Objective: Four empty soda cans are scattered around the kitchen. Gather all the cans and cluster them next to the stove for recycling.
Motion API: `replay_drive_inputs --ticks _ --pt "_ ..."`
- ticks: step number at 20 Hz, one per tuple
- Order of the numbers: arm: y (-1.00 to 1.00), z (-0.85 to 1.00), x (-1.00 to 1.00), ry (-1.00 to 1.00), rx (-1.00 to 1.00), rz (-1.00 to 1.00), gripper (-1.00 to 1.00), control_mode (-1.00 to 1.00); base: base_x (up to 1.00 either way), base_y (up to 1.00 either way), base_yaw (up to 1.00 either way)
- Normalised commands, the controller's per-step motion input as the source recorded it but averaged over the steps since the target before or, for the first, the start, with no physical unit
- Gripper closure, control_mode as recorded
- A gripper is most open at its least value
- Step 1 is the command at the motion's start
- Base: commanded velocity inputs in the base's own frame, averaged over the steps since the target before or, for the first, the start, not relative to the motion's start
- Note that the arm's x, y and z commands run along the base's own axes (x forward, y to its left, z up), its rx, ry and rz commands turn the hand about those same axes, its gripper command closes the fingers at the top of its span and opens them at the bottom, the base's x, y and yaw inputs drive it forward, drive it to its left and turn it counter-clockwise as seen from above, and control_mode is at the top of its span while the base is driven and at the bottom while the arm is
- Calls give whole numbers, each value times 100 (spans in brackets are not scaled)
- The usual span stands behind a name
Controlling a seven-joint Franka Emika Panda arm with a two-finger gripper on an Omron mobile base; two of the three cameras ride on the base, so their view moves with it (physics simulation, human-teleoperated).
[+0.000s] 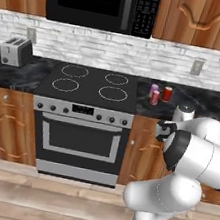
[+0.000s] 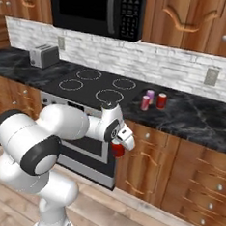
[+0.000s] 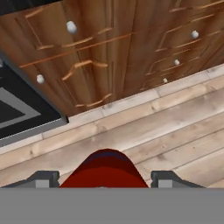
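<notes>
Hand [image 2: 118, 145] clamped on a small red cylindrical soda can [image 2: 117, 149]; three clustered cans [image 2: 153, 100] stand on the black marbled worktop [image 2: 192, 117], upper right of it.

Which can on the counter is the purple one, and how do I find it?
Find the black stove, then look along the counter on its far side from the toaster. Three cans cluster there. The purple can stands nearest the brick wall and is pinkish, while its two neighbours are red.

Home kitchen: stove [image 1: 87, 89], microwave [image 1: 100, 1], toaster [image 1: 15, 51], carved wood cabinets [image 2: 196, 175].
</notes>
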Motion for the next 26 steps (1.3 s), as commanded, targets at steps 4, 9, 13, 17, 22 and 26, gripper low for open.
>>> replay_drive_inputs --ticks 4,9,13,17,22,26 --pt "0 0 0 0 0 0 100 100 32 -50 0" --pt "0 0 0 0 0 0 100 100 44 -43 0" --pt "0 0 0 0 0 0 100 100 40 -43 0" --pt "0 0 0 0 0 0 100 100 38 -43 0" --pt "0 0 0 0 0 0 100 100 36 -44 0" --pt "0 0 0 0 0 0 100 100 35 -44 1"
